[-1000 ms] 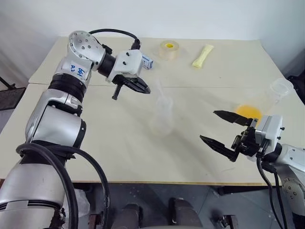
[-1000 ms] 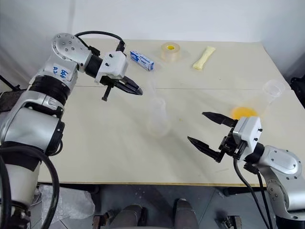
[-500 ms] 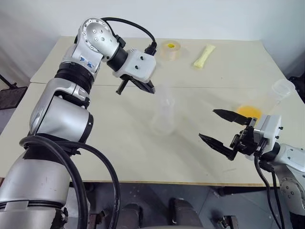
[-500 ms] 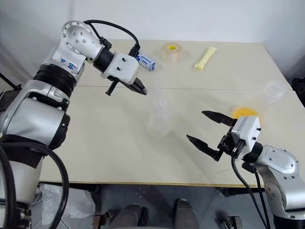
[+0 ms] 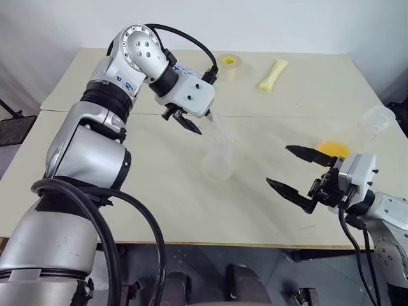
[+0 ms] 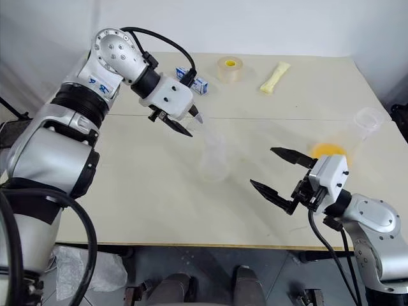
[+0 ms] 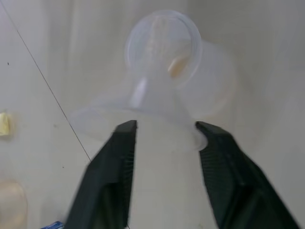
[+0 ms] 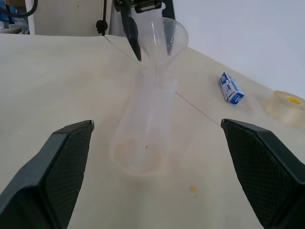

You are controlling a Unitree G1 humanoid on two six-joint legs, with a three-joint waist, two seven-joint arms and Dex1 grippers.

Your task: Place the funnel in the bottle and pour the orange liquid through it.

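The clear bottle stands mid-table, also seen as bottle. The transparent funnel sits upright with its spout in the bottle's neck. My left gripper hovers at the funnel's wide cone, open, with one finger on either side of the rim. The orange liquid pools in a clear cup at the table's right. In front of that cup my right gripper is open and empty.
A tape roll and a pale yellow packet lie at the back of the table. A blue-and-white box sits behind my left gripper. The table's front edge runs close below the right gripper.
My left gripper swung right to the bottle's neck, rolled, and its fingers went from shut to apart. The right arm kept still.
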